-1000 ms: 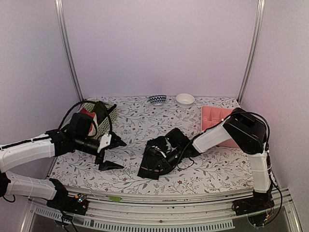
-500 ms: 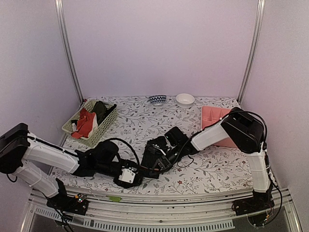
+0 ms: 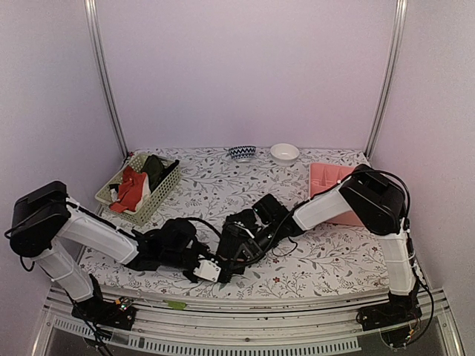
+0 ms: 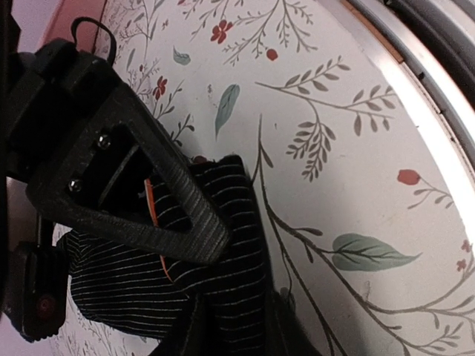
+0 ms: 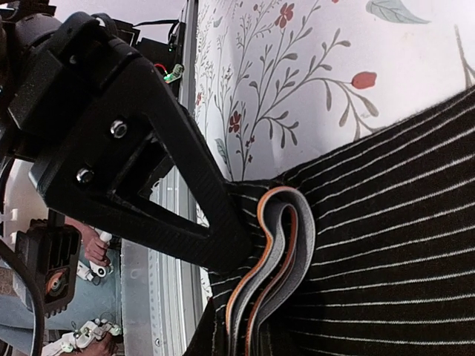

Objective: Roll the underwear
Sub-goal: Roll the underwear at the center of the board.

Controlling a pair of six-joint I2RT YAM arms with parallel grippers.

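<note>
Bare table [image 3: 215, 185] lies open between the green basket [image 3: 158, 197] and pink tray [image 3: 326, 182].

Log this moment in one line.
step: roll black underwear | right gripper: shut on its waistband | left gripper: on its near edge

So the floral tabletop [image 3: 326, 259] has a pale green basket [image 3: 159, 196] sitting back left, a blue-patterned bowl [image 3: 242, 153] and a white bowl [image 3: 285, 153] by the back edge, a pink tray [image 3: 325, 178] off right, and the black ribbed underwear [image 3: 245, 248] bunched up front-middle.
</note>
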